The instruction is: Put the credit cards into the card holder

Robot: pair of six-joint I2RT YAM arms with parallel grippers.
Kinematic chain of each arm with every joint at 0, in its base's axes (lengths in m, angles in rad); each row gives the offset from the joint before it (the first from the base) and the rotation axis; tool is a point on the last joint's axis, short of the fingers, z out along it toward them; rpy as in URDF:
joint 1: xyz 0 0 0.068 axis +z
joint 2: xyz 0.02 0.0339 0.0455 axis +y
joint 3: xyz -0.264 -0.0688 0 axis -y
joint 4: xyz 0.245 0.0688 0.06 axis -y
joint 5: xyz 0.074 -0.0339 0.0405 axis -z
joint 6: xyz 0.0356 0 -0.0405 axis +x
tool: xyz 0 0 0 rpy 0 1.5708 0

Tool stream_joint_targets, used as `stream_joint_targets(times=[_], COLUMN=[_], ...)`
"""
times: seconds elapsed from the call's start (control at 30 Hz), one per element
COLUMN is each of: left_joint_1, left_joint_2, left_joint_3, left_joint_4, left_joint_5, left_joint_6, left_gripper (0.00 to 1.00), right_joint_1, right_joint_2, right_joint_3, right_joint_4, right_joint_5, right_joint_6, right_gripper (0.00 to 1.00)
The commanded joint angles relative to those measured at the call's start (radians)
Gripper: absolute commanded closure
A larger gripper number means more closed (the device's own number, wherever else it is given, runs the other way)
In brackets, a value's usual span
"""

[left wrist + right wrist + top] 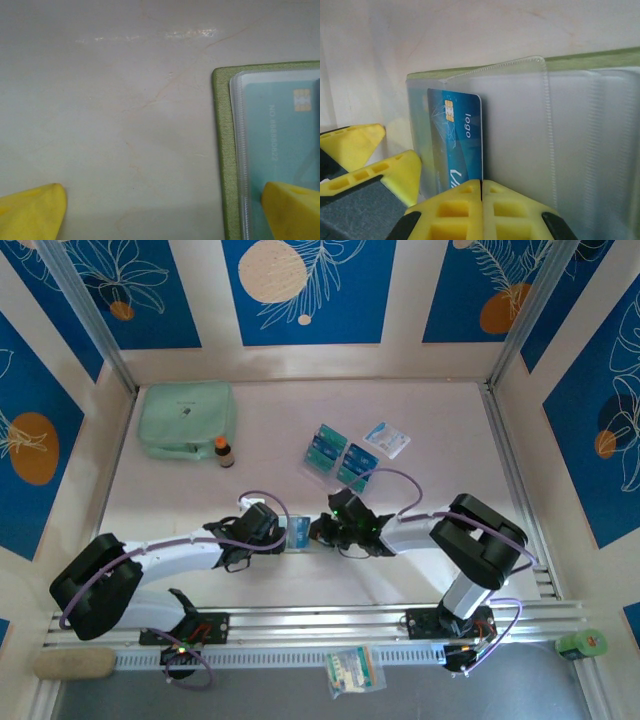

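The olive-green card holder (298, 532) lies open on the table between my two grippers. In the left wrist view its green edge (222, 150) frames a clear pocket with a teal credit card (280, 130) inside. My left gripper (162, 215) is open, its right fingertip (292, 210) over the holder and its left one on bare table. My right gripper (481, 200) is shut, its tips at the near end of a blue credit card (457, 135) that sits in a clear pocket of the card holder (590, 57). More credit cards (327, 445) stand in a clear tiered stand (358, 462).
A mint-green zip pouch (187, 418) and a small brown bottle (223, 450) sit at the back left. A white-and-blue packet (387, 438) lies beside the stand. A yellow finger of the left gripper (395, 172) shows left of the holder. Walls enclose the table.
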Motion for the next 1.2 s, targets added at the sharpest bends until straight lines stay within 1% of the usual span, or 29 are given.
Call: stream_joint_targets(times=[0.0, 0.17, 0.27, 0.33, 0.4, 0.53, 0.7, 0.9, 1.17], left_joint_1=[0.009, 0.011, 0.024, 0.038, 0.05, 0.073, 0.095, 0.108, 0.112], left_joint_2=[-0.016, -0.059, -0.09, -0.101, -0.108, -0.118, -0.124, -0.098, -0.023], left_joint_3=[-0.004, 0.029, 0.041, 0.043, 0.038, 0.012, -0.01, -0.026, -0.021], left_joint_4=[-0.018, -0.053, -0.089, -0.118, -0.14, -0.165, -0.18, -0.158, -0.116], left_joint_5=[0.008, -0.009, -0.026, -0.034, -0.042, -0.05, -0.055, -0.039, -0.007], left_joint_6=[0.003, 0.0, -0.017, -0.036, -0.05, -0.074, -0.096, -0.097, -0.075], left_gripper=[0.0, 0.0, 0.0, 0.0, 0.0, 0.0, 0.0, 0.0, 0.0], right_joint_1=[0.001, 0.003, -0.001, -0.001, -0.003, -0.003, -0.002, 0.003, 0.006], right_joint_2=[0.053, 0.072, 0.039, 0.007, -0.023, -0.045, 0.0, 0.087, 0.147], right_joint_3=[0.05, 0.097, 0.122, 0.143, 0.165, 0.228, 0.32, 0.396, 0.426], right_joint_4=[-0.05, -0.104, -0.183, -0.254, -0.327, -0.437, -0.522, -0.564, -0.581], right_joint_5=[-0.062, -0.107, -0.113, -0.102, -0.087, -0.066, -0.063, -0.058, -0.038], right_joint_6=[-0.039, -0.08, -0.134, -0.176, -0.216, -0.296, -0.375, -0.412, -0.43], right_gripper=[1.0, 1.0, 0.84, 0.76, 0.74, 0.76, 0.83, 0.89, 0.91])
